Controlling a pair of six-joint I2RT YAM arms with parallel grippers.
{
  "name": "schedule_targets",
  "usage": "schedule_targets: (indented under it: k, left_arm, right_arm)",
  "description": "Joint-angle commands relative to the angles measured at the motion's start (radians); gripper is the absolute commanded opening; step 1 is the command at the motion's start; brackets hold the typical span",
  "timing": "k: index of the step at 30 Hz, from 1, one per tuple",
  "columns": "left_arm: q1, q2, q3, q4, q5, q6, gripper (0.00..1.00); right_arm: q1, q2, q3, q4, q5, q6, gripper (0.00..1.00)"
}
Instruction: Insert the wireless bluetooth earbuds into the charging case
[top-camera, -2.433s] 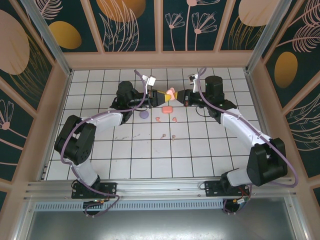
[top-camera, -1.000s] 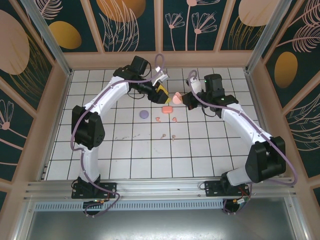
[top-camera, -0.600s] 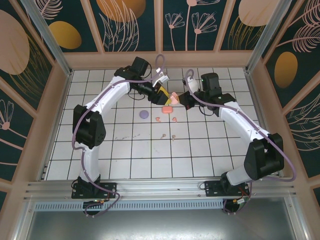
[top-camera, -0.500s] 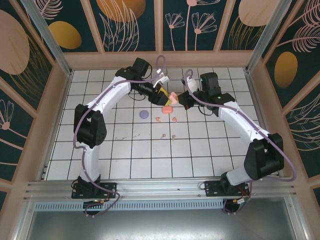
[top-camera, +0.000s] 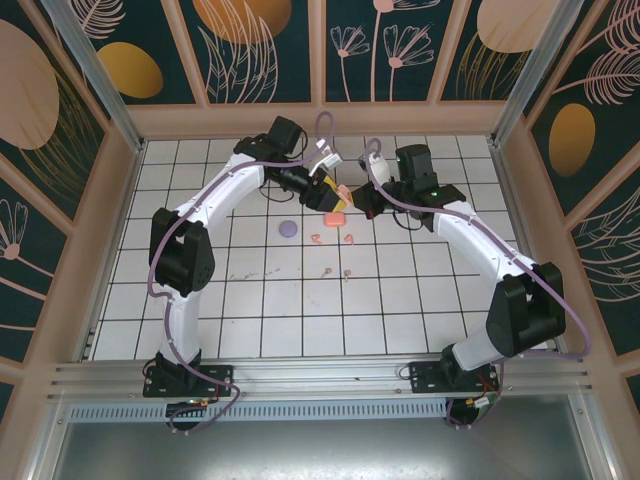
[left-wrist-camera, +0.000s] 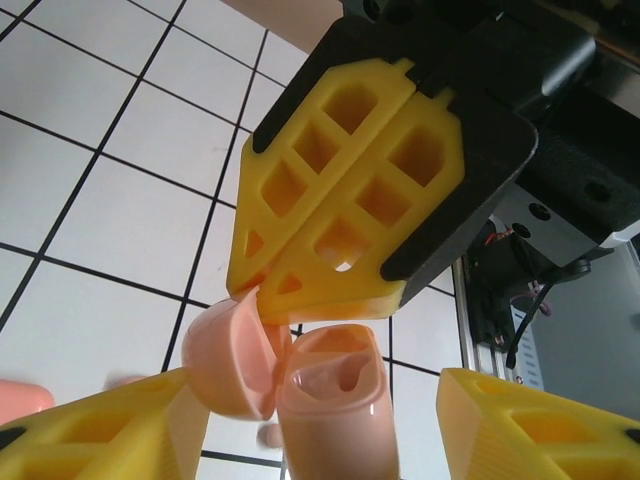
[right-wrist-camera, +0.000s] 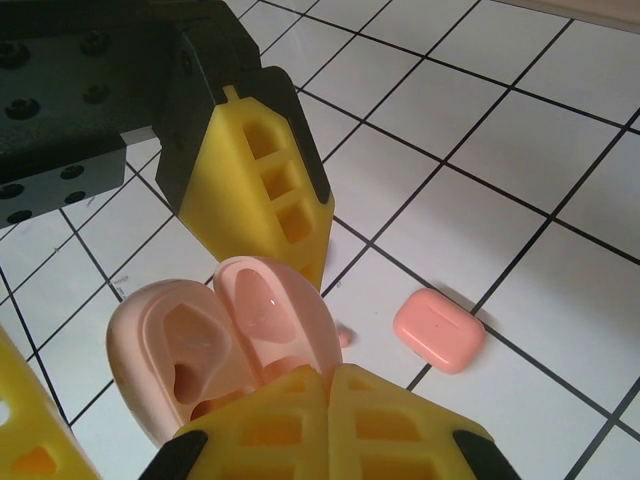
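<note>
An open salmon-pink charging case (left-wrist-camera: 332, 400) hangs above the tiles, its lid (left-wrist-camera: 232, 345) flipped back and both slots bare. My right gripper (right-wrist-camera: 328, 372) is shut on the case (right-wrist-camera: 215, 345) at the hinge edge; it is also in the top view (top-camera: 357, 198). My left gripper (left-wrist-camera: 320, 400) is open, one finger either side of the case body, with a gap on its right side; it meets the case in the top view (top-camera: 328, 191). Tiny pink earbuds (top-camera: 316, 238) (top-camera: 349, 238) (top-camera: 326, 270) lie on the floor below. One earbud (right-wrist-camera: 343, 335) shows under the case.
A closed pink case (right-wrist-camera: 438, 328) (top-camera: 335, 217) lies on the tiles just under the grippers. A purple disc (top-camera: 288, 228) sits to its left. White tiled floor (top-camera: 250, 320) stretches open toward the near edge; patterned walls enclose three sides.
The left arm lifted away from the case, swung round the back, and has come in again so its fingers straddle it. The right gripper has edged left, carrying the case.
</note>
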Motion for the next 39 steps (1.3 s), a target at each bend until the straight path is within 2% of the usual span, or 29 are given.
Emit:
schedule_targets:
  k: [1,8,15,16,17,22,25,31,35,39]
  left_arm:
    - [-0.006,0.019,0.03,0.012,0.032,0.009,0.58]
    - [-0.007,0.02,0.025,0.012,0.038,0.012,0.46]
    - [-0.009,0.018,0.016,0.026,0.056,0.012,0.24]
    - [-0.009,0.013,0.009,0.04,0.06,0.005,0.22]
    - [-0.009,0.008,-0.001,0.06,0.062,-0.007,0.19]
    - [-0.005,-0.067,-0.131,0.286,0.058,-0.137,0.06]
    - [0.011,-0.142,-0.265,0.522,0.048,-0.277,0.0]
    - [0.08,-0.299,-0.523,0.948,-0.025,-0.533,0.0]
    - [0.094,-0.398,-0.635,1.066,-0.125,-0.582,0.0]
    - [0.095,-0.482,-0.73,1.184,-0.227,-0.635,0.0]
  right_arm:
    - [0.011,0.011,0.037,0.015,-0.02,0.001,0.0]
    - [0.013,0.01,0.034,0.02,-0.013,0.007,0.0]
    - [0.015,0.003,0.037,0.031,0.004,0.027,0.0]
    - [0.016,0.002,0.039,0.033,0.011,0.035,0.01]
    - [0.015,-0.002,0.04,0.035,0.018,0.041,0.07]
    - [0.014,-0.049,0.031,0.023,0.051,0.078,0.37]
    - [0.013,-0.103,0.009,-0.005,0.067,0.102,0.47]
    - [0.036,-0.244,-0.127,-0.019,0.166,0.251,0.56]
    - [0.097,-0.275,-0.19,-0.041,0.27,0.408,0.56]
    - [0.233,-0.229,-0.2,-0.058,0.39,0.592,0.56]
